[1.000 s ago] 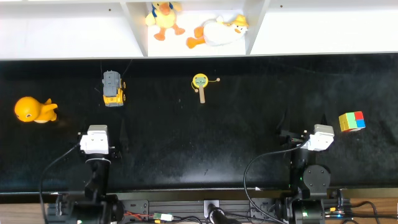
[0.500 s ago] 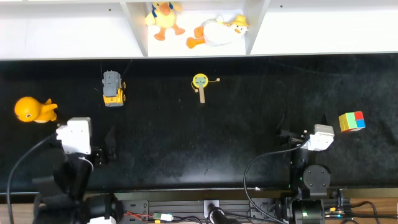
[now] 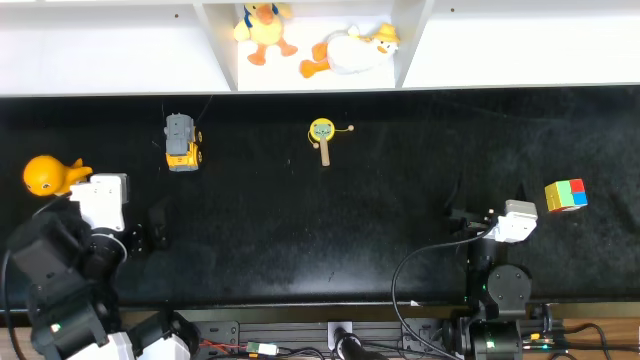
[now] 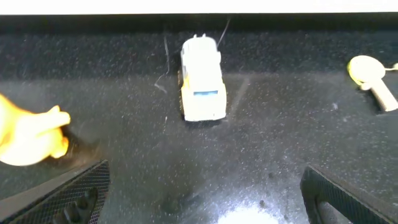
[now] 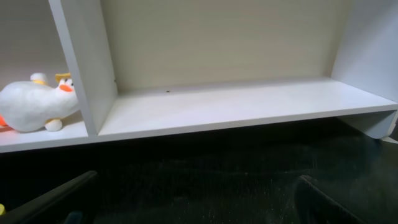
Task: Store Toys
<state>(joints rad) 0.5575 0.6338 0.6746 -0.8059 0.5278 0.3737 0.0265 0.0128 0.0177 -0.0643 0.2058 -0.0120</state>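
Observation:
On the black table lie an orange duck toy (image 3: pixel 55 176), a grey-and-yellow toy truck (image 3: pixel 182 141), a yellow rattle (image 3: pixel 323 136) and a coloured cube (image 3: pixel 565 195). My left gripper (image 3: pixel 148 227) is open and holds nothing, just right of the orange duck and nearer the front than the truck. Its wrist view looks over the truck (image 4: pixel 202 87), the duck (image 4: pixel 28 137) and the rattle (image 4: pixel 370 74) from the left gripper (image 4: pixel 205 211). At the front right, left of the cube, my right gripper (image 3: pixel 462 222) stands open and holds nothing.
A white shelf (image 3: pixel 120 50) runs along the back; its middle compartment holds a yellow plush duck (image 3: pixel 263 28) and a white plush (image 3: pixel 350 50). The right wrist view faces the shelf's bare right compartment (image 5: pixel 236 102), with the white plush (image 5: pixel 37 106) beyond the divider.
My left arm has swung left across the front of the table, bringing its gripper close to the orange duck. The right arm and all the toys have stayed put.

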